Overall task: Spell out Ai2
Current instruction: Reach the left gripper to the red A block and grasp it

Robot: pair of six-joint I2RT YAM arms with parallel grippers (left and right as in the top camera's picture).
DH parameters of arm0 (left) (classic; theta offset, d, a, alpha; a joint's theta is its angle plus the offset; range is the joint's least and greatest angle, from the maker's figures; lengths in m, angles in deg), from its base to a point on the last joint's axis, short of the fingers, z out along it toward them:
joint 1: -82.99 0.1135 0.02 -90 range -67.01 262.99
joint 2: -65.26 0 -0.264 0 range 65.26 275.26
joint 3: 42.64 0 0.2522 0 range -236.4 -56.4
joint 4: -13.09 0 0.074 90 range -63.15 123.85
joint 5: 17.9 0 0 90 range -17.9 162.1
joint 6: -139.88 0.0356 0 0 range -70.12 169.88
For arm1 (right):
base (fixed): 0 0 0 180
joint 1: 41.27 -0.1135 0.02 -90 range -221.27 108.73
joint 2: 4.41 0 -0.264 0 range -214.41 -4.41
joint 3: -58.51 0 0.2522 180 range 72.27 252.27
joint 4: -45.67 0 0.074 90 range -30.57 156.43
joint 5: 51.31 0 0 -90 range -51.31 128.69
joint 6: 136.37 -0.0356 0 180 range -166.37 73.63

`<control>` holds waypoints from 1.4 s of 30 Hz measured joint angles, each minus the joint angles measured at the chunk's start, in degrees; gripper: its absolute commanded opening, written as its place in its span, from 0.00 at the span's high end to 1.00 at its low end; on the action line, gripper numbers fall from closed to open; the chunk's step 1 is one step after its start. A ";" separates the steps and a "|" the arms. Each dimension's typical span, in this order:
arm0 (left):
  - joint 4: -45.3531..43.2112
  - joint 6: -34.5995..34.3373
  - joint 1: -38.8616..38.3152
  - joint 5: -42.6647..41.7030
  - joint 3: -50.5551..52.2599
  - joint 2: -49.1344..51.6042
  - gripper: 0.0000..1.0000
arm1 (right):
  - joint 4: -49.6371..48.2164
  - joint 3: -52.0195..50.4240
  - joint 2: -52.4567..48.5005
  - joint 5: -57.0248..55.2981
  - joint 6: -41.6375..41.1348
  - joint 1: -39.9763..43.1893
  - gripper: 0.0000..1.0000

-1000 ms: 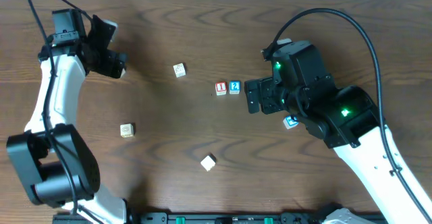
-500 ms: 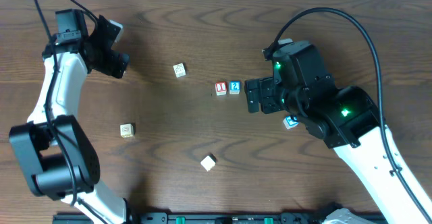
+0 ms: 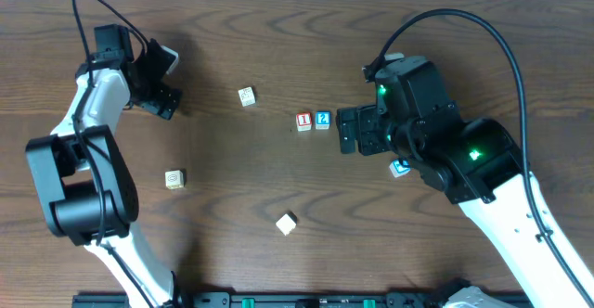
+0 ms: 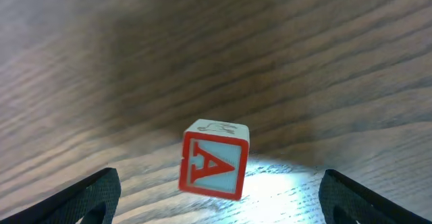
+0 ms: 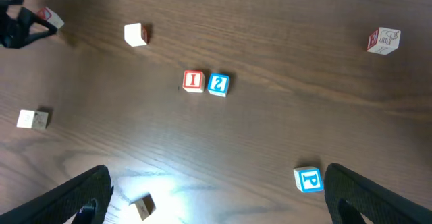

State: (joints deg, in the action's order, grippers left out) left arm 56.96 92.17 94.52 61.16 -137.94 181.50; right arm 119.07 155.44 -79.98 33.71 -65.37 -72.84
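white arms [image 3: 90,113], black joints [image 3: 79,187], black cables [image 3: 445,13]

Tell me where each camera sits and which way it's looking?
Overhead: above the brown wooden table, facing straight down; the left arm and right arm show.
Left wrist: low near the table, facing the red-framed letter A cube; left pincer tips show.
Right wrist: high up, facing down; right pincer tips show.
Shared: overhead and right wrist both see the red I cube and blue 2 cube.

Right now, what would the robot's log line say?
left gripper open, facing A, not gripping | right gripper open, empty | I, 2 side by side | A not yet placed
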 measured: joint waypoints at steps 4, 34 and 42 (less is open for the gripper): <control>-0.26 0.17 0.00 0.04 0.00 0.46 0.07 | -0.74 0.00 0.00 0.00 -0.13 0.00 0.01; -2.05 0.81 -0.50 -2.14 0.00 3.04 0.56 | -1.03 0.00 0.00 0.02 -1.36 0.90 0.01; -2.05 -1.68 -0.55 -1.51 0.00 3.02 0.63 | -1.03 0.00 0.00 0.00 -1.38 0.92 0.01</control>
State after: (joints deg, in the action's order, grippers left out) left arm 54.91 90.48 93.97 59.66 -137.94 184.52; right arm 118.04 155.44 -79.98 33.71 -66.75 -71.92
